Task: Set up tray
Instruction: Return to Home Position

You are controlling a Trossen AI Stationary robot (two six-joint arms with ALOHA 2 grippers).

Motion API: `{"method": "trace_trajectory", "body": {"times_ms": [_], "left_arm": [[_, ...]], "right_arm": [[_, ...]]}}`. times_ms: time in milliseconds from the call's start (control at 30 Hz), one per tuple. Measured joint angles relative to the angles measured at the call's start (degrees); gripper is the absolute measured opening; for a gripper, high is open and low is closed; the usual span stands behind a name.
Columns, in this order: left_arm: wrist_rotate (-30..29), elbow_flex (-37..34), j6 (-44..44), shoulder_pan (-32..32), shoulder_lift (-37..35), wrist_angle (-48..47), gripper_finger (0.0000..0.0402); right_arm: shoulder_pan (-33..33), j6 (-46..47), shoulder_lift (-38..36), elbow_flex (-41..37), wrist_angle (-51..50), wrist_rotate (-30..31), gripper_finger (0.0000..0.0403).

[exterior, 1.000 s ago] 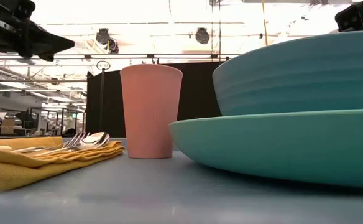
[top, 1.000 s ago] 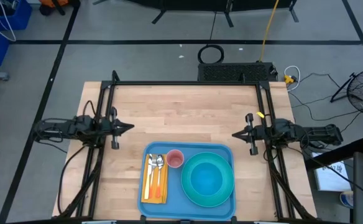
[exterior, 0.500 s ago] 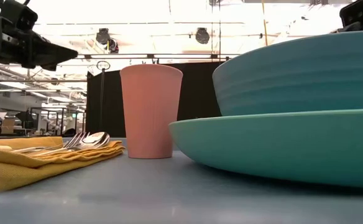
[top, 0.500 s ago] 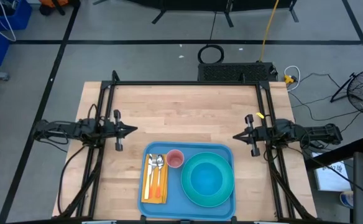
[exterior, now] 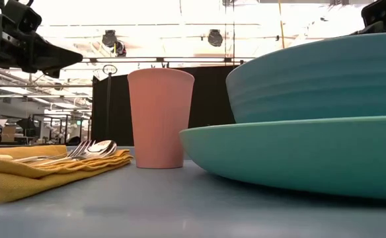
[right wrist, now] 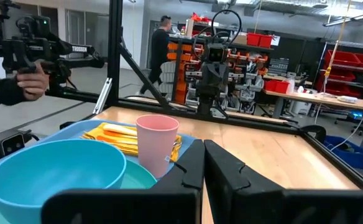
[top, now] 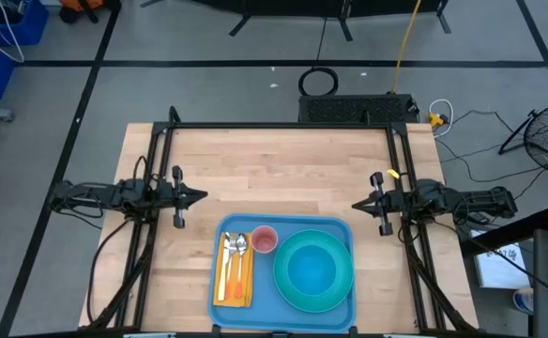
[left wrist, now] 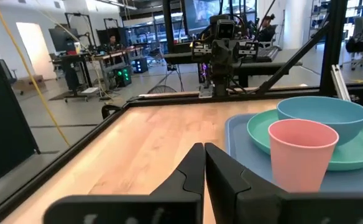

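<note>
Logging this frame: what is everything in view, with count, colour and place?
table: one, light wood, under everything
tray: one, blue, centre of the table's near edge
plate: one, turquoise, right part of the tray
bowl: one, turquoise, on the plate
cup: one, pink, upright on the tray between napkin and plate
napkin: one, yellow, left part of the tray
cutlery: at least two, silver, on the napkin
person: at least two, dark clothes, in the room behind
left pincer: dark, shut, by the table's left edge
right pincer: dark, shut, by the right edge
</note>
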Motion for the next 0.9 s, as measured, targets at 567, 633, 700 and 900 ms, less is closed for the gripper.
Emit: {"method": "trace_trajectory", "body": {"times_ms": [567,633,700,900], "left_arm": [[0.0,0.0,-1.2,0.0,0.0,-0.1,0.0035],[0.0,0.0,-1.3,0.0,0.0,-0.1,0.0035],[0.0,0.0,-1.2,0.0,0.0,-0.1,0.0035],[0.0,0.0,-1.2,0.0,0.0,-0.1,0.0035]], "right_arm": [[0.0,0.0,0.0,0.0,0.3,0.0,0.0],[0.0,0.0,0.0,0.0,0.3,-0.1,0.0],[0.0,0.0,0.0,0.0,0.3,-0.1,0.0],[0.0,7.1,0.1,0.0,3.4,0.0,0.0]]}}
